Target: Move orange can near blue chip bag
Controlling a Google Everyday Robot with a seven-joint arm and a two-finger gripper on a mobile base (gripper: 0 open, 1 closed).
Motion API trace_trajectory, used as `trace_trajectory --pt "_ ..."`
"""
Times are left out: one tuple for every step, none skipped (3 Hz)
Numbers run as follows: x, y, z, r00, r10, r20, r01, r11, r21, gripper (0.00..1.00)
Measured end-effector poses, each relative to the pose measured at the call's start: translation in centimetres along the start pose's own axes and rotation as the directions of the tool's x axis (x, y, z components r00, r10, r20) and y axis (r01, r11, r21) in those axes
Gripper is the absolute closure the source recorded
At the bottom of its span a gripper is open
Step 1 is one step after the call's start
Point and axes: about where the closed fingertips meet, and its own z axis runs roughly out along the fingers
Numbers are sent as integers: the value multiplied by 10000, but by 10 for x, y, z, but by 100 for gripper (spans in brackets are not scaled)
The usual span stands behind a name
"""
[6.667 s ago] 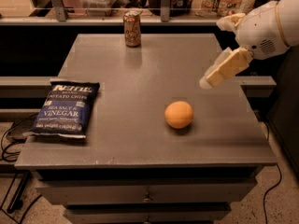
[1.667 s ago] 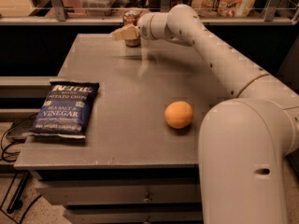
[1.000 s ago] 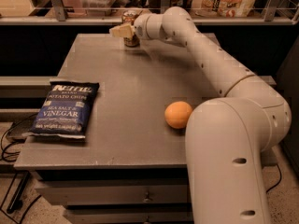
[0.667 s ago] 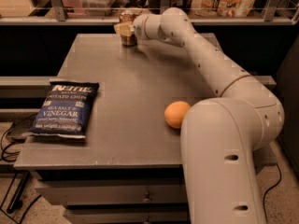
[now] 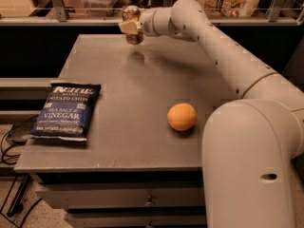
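Nearest me, the table (image 5: 118,148) ends in a straight front edge above a drawer front (image 5: 118,196), and my arm's bulky white base (image 5: 247,165) fills the lower right of the frame, blocking that corner. The blue chip bag (image 5: 66,110) lies flat at the left edge, its lower corner just over the side; I can read "POTATO CHIPS" and "VINEGAR" in white on it. A round orange fruit (image 5: 181,117) sits right of centre, well apart from the bag, with bare tabletop between them and beyond. At the far edge, top centre, my gripper (image 5: 129,26) is closed around the orange can (image 5: 135,38), its shadow on the table just below; I cannot read the can's markings
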Motion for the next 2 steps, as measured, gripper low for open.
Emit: trace_trajectory --pt "-13 26 -28 9963 -795 -316 774 9951 -612 100" --pt "-21 65 -52 9888 -1423 -457 1341 9796 -1497 100"
